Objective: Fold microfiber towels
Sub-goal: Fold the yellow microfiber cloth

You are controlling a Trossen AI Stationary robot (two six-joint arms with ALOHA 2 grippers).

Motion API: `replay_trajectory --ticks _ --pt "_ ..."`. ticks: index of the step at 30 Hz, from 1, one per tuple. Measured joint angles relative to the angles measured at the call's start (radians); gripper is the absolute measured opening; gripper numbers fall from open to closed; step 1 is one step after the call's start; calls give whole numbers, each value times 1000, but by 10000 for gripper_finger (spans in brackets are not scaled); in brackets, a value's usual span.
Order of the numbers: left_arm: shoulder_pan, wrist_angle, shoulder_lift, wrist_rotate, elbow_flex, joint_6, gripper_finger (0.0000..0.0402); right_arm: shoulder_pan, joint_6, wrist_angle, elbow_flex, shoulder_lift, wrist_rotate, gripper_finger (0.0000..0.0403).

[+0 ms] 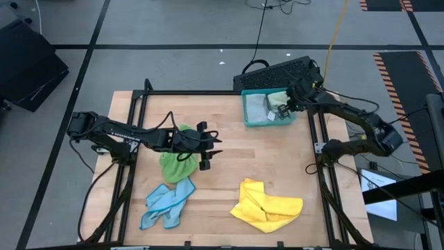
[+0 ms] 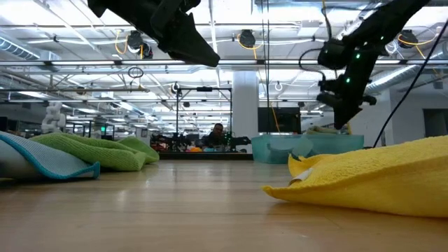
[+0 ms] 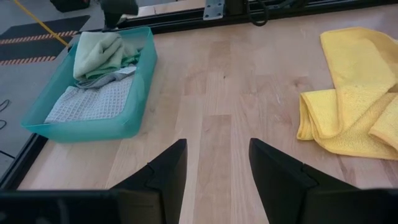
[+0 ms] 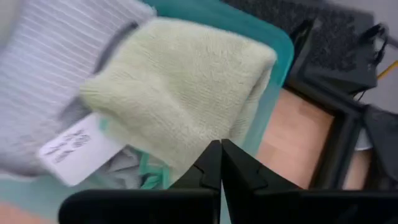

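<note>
On your table, view by view
High: left gripper (image 1: 210, 148) hangs parted and bare over the wood beside the bright green towel (image 1: 177, 161); blue towel (image 1: 166, 203) and yellow towel (image 1: 267, 206) lie nearer the front
Right wrist: right gripper (image 4: 221, 163) is clenched on nothing, above the pale green towel (image 4: 186, 99) in the tray (image 4: 273, 50)

The left arm extends from the left edge toward frame centre in the high view; the left gripper (image 1: 211, 147) has its fingers (image 3: 163, 174) parted. The right arm reaches to the upper right; the right gripper (image 1: 285, 107) is fully closed.
</note>
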Motion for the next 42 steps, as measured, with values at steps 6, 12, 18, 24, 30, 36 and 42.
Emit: replay_trajectory --ticks 6,12,18,24,30,36,42 --pt "-8 11 0 0 0 -5 175 102 50 -88 0 -166 62 9" --pt "-29 13 0 0 0 -45 175 233 133 -240 1 -295 127 29" --pt "-89 27 24 0 0 -81 175 427 211 -278 0 -375 120 34" --pt "-177 137 127 -5 0 -101 175 681 303 -159 -69 -418 50 34" --pt "-234 133 265 -33 87 -181 175 939 374 103 -211 -403 43 34" --pt "-257 15 453 -55 271 -253 181 1118 389 393 -323 -355 47 34" --pt "-262 -94 620 -62 443 -315 242 1249 406 457 -375 -322 109 34"
